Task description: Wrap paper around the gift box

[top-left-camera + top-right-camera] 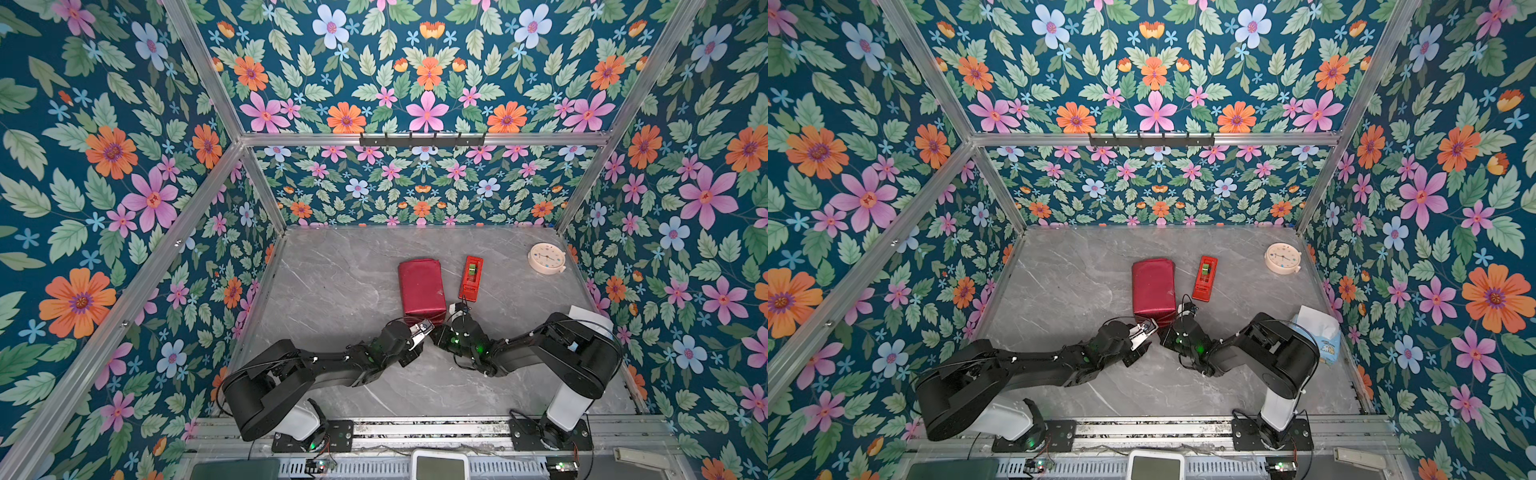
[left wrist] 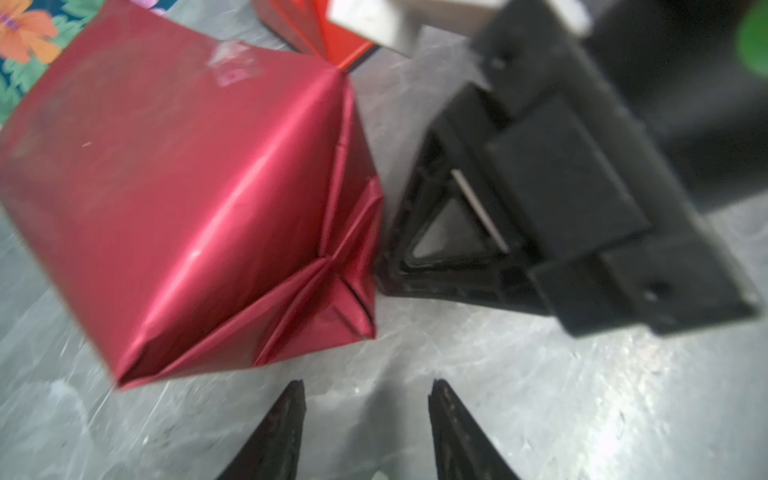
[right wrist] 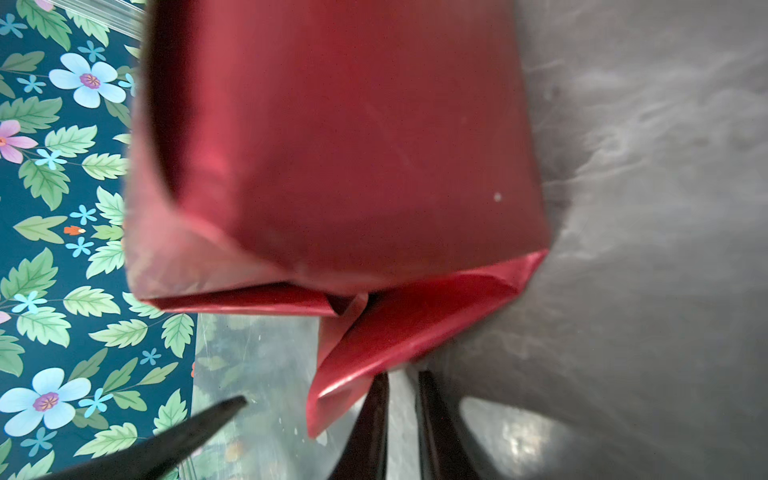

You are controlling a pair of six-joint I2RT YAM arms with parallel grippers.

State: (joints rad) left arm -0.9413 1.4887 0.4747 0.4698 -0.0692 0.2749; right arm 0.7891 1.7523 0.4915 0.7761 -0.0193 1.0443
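Gift box fully covered by paper (image 1: 420,291), near-end flap (image 3: 386,332) loose, untaped; left gripper (image 2: 365,386) jaws apart, empty; right gripper (image 3: 401,376) nearly together at flap, grip unclear

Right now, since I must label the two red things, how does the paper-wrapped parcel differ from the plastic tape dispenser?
The glossy maroon paper-wrapped parcel is wide and bulky; the bright red plastic tape dispenser is narrow. The parcel is dark, creased, with a folded end; the dispenser is rigid, with a green part inside. Both are red and lie apart on the grey marble table.
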